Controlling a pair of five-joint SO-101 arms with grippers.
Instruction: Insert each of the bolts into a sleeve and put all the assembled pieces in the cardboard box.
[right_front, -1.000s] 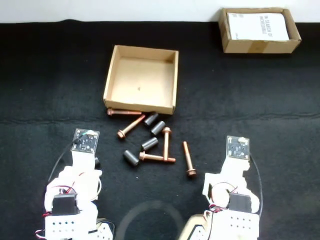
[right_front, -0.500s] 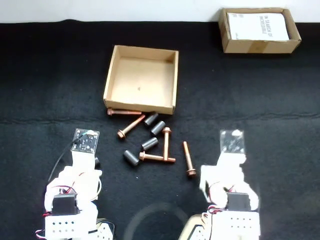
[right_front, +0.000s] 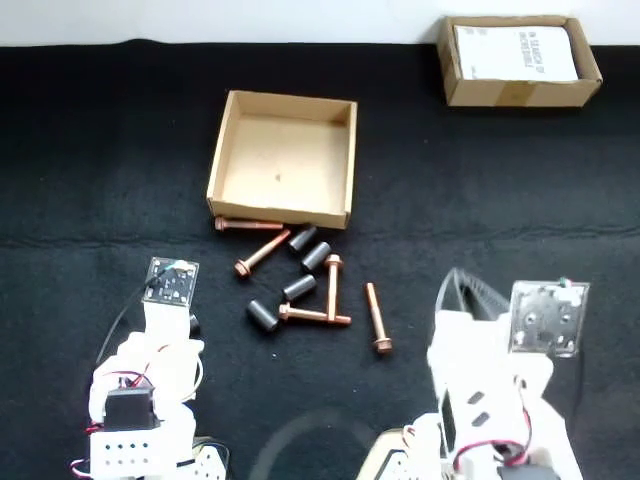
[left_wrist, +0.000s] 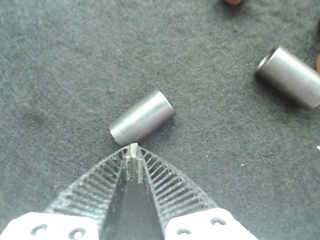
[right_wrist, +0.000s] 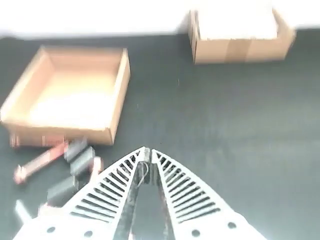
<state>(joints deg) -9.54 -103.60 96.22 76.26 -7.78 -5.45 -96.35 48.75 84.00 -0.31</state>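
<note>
**A:** What does the left wrist view add?

**B:** The left gripper (left_wrist: 133, 150), fingers pressed together, with a sleeve (left_wrist: 142, 117) just beyond its tips. A second sleeve (left_wrist: 290, 77) lies farther ahead, well apart.

**A:** And the right?

**B:** The right gripper (right_wrist: 146, 152) is also pressed shut, with bare mat (right_wrist: 225, 125) ahead. The cardboard box (right_wrist: 60, 134) sits beyond, off to its side, with bolts (right_front: 375, 316) scattered before its near wall.

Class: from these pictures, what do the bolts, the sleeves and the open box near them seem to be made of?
Bolts: likely copper-plated metal, by the shiny orange-brown colour. Sleeves: probably steel or aluminium, smooth grey with a dull sheen. Box: plain brown cardboard, matte.
</note>
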